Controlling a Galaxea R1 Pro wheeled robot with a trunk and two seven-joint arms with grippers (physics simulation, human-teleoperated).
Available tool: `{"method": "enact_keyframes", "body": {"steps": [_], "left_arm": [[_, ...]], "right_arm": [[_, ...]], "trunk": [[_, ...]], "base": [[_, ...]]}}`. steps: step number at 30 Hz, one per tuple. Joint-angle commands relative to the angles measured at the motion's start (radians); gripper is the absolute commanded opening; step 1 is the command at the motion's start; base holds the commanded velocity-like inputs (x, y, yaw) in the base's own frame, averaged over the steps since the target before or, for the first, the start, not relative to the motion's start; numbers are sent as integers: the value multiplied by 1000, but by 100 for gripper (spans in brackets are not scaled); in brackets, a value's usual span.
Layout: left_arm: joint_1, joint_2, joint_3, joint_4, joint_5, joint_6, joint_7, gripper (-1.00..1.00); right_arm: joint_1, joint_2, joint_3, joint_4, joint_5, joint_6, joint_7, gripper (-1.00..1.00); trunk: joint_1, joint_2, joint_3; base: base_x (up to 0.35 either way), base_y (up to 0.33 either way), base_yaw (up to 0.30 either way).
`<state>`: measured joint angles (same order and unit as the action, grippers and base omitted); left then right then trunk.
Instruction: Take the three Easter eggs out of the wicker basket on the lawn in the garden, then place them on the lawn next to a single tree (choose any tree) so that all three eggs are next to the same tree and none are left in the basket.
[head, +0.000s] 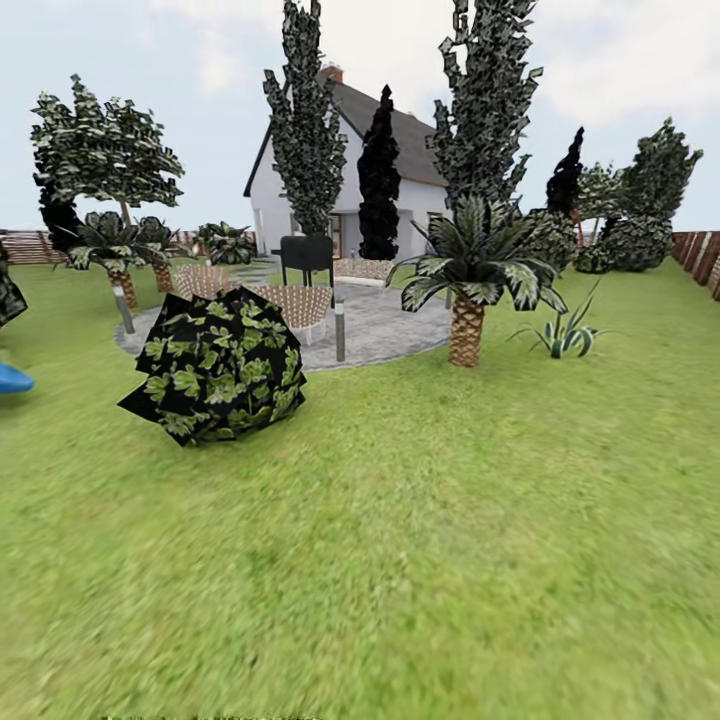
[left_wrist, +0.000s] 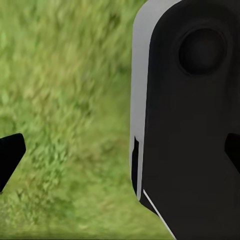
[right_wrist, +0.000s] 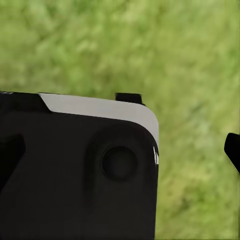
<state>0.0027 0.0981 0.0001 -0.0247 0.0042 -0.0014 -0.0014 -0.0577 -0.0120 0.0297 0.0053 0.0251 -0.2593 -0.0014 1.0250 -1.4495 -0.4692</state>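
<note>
Eggs and their wicker basket are somewhere I cannot place from here, so I judge that I am on my way and the step in hand is to find them. My head looks over the lawn (head: 430, 560), a broad green ground, toward a grey paved patio (head: 385, 330) and a white house (head: 345, 190) behind it.

To do this step well, I think I should turn the base slowly and sweep the grass on both sides, because a small brown basket is easy to miss among the plants. I should also choose now one tree with a pale trunk, so that all eggs go to the same place later. The tree (head: 105, 150) far on the left side, with a thin pale trunk under its blocky crown, looks like a candidate, but it is too far to be sure.

What I count: two tall narrow leafy trees, one (head: 305, 110) before the house and one (head: 485, 100) to its right; one black cypress-like tree (head: 379, 175) between them; one short palm (head: 470, 270) with a scaly trunk at the patio edge; one dark round bush (head: 218, 365) nearest to me; one small spiky plant (head: 563, 335) on the grass.

My left claw (left_wrist: 120, 160) and my right claw (right_wrist: 120, 155) each hang over grass beside my dark body. The fingertips stand far apart at the picture edges, with nothing between them.
</note>
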Motion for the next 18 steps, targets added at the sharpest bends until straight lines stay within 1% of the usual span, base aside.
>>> {"method": "enact_keyframes", "body": {"steps": [1,18], "left_arm": [[0,0,0,-1,0,0,0,100],[0,0,0,-1,0,0,0,100]], "right_arm": [[-1,0,3,1,3,-3,0,100],[-1,0,3,1,3,-3,0,100]], "trunk": [[0,0,-1],[0,0,-1]], "base": [[0,0,295],[0,0,295]]}}
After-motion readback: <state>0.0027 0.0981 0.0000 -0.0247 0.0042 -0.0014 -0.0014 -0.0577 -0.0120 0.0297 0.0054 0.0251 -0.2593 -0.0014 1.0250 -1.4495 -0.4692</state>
